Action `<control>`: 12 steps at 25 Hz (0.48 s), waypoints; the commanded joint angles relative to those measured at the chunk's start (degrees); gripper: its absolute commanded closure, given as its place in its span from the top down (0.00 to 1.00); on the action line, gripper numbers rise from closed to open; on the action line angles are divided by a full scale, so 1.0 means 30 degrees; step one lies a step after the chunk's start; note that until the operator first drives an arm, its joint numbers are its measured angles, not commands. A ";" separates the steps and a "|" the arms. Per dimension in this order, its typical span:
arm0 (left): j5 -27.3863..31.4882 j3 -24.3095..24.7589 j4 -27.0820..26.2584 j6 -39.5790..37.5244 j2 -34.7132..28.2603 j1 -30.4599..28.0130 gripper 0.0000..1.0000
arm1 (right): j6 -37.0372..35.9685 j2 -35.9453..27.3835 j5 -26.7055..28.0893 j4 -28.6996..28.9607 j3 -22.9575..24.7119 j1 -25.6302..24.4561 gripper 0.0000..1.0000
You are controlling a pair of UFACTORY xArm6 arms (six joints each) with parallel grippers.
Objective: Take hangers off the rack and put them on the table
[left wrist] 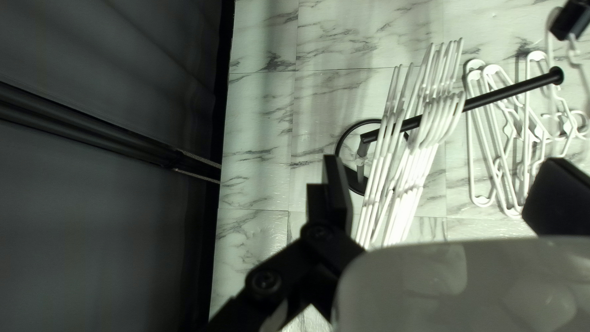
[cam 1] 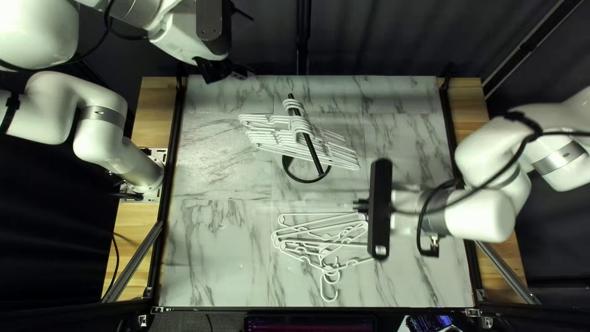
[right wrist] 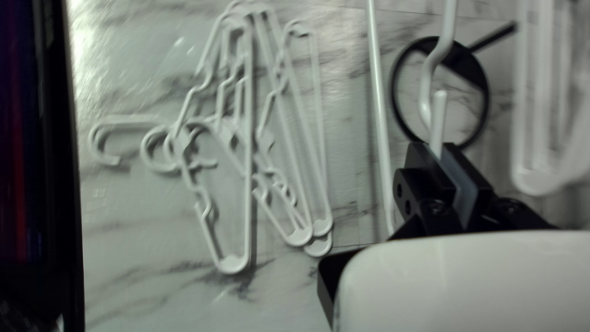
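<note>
Gripping hanger point(right wrist: 439, 117) (right wrist view)

Dark folded fabric curtain point(cam 1: 264, 52): behind the left tool point(cam 1: 236, 72). Slim upright black post point(cam 1: 303, 34): against that curtain, beside the same tool. Wide black-framed screen point(cam 1: 310, 324): well apart from the right tool point(cam 1: 357, 206), past the tabletop's near edge. Small blue-lit device point(cam 1: 424, 323): just beside the screen.

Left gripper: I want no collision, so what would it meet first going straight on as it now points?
Probably the white hangers on the black rack, ahead of the left gripper, though depth is hard to judge.
</note>
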 commanded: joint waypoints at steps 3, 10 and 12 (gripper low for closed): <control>0.0000 0.0000 0.0000 0.0000 0.0000 0.0000 1.00 | -0.3590 0.0174 -0.1058 0.2098 0.0610 -0.0379 0.00; 0.0000 0.0000 0.0000 0.0000 0.0000 0.0000 1.00 | -0.3590 0.0174 -0.1058 0.2098 0.0610 -0.0379 0.00; 0.0000 0.0000 0.0000 0.0000 0.0000 0.0000 1.00 | -0.5081 0.1171 -0.1201 0.3559 -0.0179 -0.0559 0.00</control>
